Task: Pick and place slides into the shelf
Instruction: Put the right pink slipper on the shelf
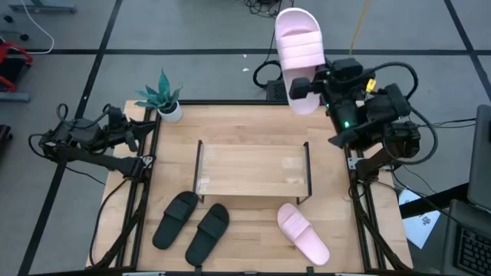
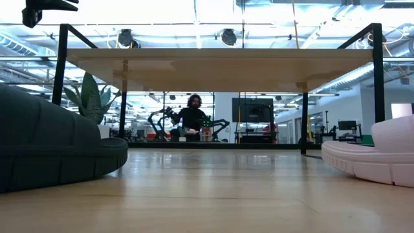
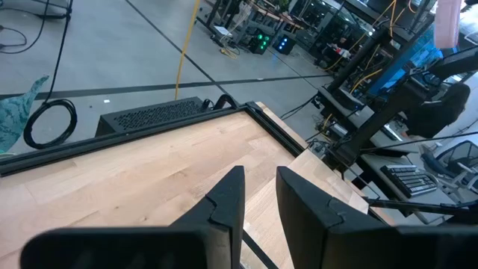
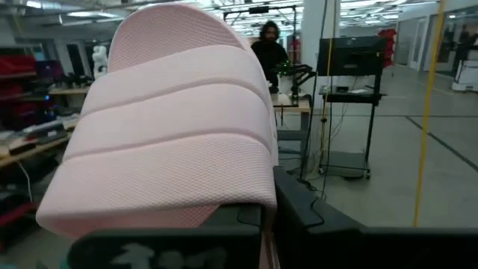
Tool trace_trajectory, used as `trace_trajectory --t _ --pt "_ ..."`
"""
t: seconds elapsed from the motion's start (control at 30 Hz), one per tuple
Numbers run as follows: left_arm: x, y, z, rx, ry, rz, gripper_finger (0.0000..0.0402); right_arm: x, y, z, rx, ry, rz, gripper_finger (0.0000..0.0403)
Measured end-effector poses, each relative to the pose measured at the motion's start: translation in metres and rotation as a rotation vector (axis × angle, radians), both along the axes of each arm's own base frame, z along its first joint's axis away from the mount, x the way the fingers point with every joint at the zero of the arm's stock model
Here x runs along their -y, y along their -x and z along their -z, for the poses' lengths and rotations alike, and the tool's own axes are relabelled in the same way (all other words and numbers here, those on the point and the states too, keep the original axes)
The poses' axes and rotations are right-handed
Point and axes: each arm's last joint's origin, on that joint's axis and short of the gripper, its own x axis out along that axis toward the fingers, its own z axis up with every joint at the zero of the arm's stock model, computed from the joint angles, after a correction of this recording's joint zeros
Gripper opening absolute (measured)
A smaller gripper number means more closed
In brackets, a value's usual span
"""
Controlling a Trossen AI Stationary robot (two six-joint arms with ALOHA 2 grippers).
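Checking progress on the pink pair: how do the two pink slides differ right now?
The pink slide in the right pincer is lifted beyond the table's far edge, gripped at one end; the other pink slide lies flat on the table in front of the shelf, untouched. The held pink slide points straight away from the table; the resting one lies diagonally. Both are pale pink with a wide strap, and neither is on the shelf.

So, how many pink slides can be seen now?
2. One pink slide lies on the table in front of the shelf. The other pink slide is held up by the right gripper, behind the table's far edge.
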Motion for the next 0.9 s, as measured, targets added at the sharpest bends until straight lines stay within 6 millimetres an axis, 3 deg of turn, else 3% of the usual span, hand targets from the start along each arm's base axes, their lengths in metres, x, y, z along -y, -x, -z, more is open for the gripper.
trace_trajectory --t 0.13,0.3,0.43,0.7,0.83,0.9 --pt "0.000 0.000 0.000 -0.005 -0.009 0.002 0.0076 0.012 0.004 0.001 -0.026 0.006 0.041 0.0000" --pt "0.000 0.000 0.000 -0.004 -0.008 0.002 0.0076 0.033 0.049 -0.021 0.067 -0.012 0.100 0.0000" --pt "0.000 0.000 0.000 -0.004 -0.008 0.002 0.0076 0.040 0.074 -0.030 0.093 -0.015 0.121 0.0000" --pt "0.000 0.000 0.000 -0.002 -0.007 -0.006 0.0076 0.042 0.096 -0.035 0.020 -0.004 0.120 0.0000" --pt "0.000 0.000 0.000 0.010 0.015 -0.012 0.0076 0.042 0.097 -0.035 0.005 -0.001 0.120 0.0000" --pt "0.000 0.000 0.000 0.012 0.018 -0.015 0.0076 0.043 0.091 -0.032 -0.083 0.029 0.117 0.0000"
